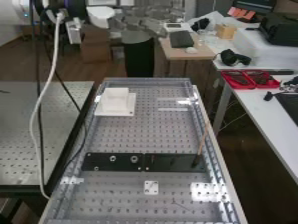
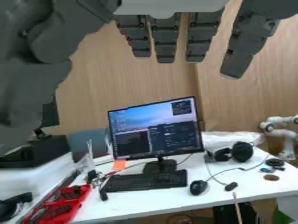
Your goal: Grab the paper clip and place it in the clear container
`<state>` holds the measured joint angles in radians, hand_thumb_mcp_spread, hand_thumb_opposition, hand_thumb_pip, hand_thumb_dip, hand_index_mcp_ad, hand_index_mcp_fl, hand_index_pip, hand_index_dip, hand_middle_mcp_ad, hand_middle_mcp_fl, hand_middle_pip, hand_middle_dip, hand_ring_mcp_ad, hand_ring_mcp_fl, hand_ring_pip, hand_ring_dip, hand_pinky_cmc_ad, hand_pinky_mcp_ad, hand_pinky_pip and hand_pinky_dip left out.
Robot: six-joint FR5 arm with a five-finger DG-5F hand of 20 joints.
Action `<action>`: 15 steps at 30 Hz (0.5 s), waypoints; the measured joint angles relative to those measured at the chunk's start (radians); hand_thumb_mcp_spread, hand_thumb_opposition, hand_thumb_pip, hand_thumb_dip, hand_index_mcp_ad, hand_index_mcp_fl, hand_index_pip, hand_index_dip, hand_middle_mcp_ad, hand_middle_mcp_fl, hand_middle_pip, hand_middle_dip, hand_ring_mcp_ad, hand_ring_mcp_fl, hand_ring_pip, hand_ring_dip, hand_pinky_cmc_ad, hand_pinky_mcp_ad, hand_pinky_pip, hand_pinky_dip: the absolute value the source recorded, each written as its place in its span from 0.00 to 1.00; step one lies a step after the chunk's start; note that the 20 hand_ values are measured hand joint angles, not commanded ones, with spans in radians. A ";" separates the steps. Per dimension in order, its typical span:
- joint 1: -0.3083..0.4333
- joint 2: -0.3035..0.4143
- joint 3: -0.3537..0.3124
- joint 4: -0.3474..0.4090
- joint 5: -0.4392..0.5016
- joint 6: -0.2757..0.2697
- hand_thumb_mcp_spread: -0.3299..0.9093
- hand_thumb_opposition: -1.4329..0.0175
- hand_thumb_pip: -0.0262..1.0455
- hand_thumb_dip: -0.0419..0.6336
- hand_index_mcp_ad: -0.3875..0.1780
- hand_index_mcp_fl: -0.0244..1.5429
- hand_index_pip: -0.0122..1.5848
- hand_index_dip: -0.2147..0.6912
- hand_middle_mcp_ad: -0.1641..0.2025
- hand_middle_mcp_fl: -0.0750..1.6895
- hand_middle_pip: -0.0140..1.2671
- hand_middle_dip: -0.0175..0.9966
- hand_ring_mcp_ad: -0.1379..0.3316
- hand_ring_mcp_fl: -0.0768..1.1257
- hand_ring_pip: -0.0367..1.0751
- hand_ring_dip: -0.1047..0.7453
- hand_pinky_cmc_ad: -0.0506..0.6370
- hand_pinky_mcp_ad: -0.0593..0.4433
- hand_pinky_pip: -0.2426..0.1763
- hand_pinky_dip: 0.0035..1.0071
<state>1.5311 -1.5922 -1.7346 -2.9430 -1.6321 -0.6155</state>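
Observation:
Dark grey fingers of the hand [image 2: 164, 40] hang straight and spread in the wrist view, with nothing between them; the thumb side fills the left. The hand is raised, facing the desk and monitor. In the high view, a thin dark line [image 1: 179, 204] lies on the perforated bench [image 1: 120, 200] near its near end; I cannot tell if it is the paper clip. A bright, glassy patch [image 1: 207, 192] lies to its right, and whether that is the clear container cannot be told.
A white block on a square plate [image 1: 116, 103] stands at the bench's far left. A black strip [image 1: 120, 161] with rings crosses the bench, a thin stick [image 1: 203, 137] rising at its right end. Red trays [image 1: 249, 79] sit on the right table. A monitor [image 2: 156, 131] stands on the desk.

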 joint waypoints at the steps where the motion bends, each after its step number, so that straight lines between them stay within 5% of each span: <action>1: -0.002 -0.004 -0.005 0.005 0.000 0.004 0.47 0.53 0.39 0.09 0.78 0.01 0.05 0.42 0.76 0.04 0.12 0.12 0.63 0.06 0.12 0.19 0.60 0.74 0.40 0.38; 15: -0.028 -0.072 -0.123 0.138 0.024 0.027 0.52 0.49 0.53 0.25 0.77 0.01 0.06 0.28 0.79 0.14 0.12 0.20 0.64 0.08 0.12 0.23 0.60 0.74 0.40 0.38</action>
<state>1.5026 -1.6637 -1.8574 -2.8054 -1.6078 -0.5889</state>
